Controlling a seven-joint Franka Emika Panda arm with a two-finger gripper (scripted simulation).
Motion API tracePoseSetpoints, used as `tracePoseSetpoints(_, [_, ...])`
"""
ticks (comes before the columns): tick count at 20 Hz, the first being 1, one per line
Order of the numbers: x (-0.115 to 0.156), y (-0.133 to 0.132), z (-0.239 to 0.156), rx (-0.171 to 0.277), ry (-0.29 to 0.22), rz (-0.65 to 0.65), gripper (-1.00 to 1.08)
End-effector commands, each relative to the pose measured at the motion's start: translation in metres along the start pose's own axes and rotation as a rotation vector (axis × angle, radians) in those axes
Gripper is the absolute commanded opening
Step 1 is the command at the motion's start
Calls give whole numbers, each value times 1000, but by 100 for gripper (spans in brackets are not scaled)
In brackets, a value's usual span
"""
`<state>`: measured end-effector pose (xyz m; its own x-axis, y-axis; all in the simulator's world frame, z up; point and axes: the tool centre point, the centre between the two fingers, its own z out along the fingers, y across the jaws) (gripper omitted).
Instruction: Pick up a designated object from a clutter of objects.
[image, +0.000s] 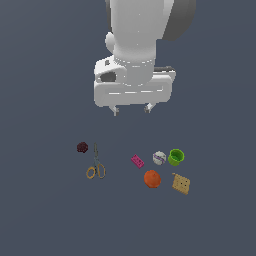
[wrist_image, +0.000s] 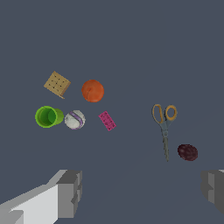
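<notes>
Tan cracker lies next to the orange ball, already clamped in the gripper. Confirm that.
Not clamped. The tan cracker lies free on the surface beside the orange ball; the gripper hangs open well above the clutter, holding nothing, as the exterior view shows.

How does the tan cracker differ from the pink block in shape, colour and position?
The cracker is square and tan with a grid of dents; the pink block is a narrow bright pink rectangle. The cracker looks larger than the block. The cracker lies at the far end of the cluster beside the orange ball; the block lies on the side nearer the scissors. Both are flat and lie untouched.
</notes>
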<state>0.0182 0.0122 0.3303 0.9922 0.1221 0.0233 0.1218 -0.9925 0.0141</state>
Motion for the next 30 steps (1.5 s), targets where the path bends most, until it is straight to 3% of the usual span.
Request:
tracePoseSetpoints(1, [7,-5,6,-3,-2,-31,100])
tracePoseSetpoints(11, [54,-40,52,-17,-11,-252,100])
tracePoseSetpoints(21, [105,-100,130,-15,-19,-557,100])
tracePoseSetpoints(30, [131,-158,207,3,-19,-812,100])
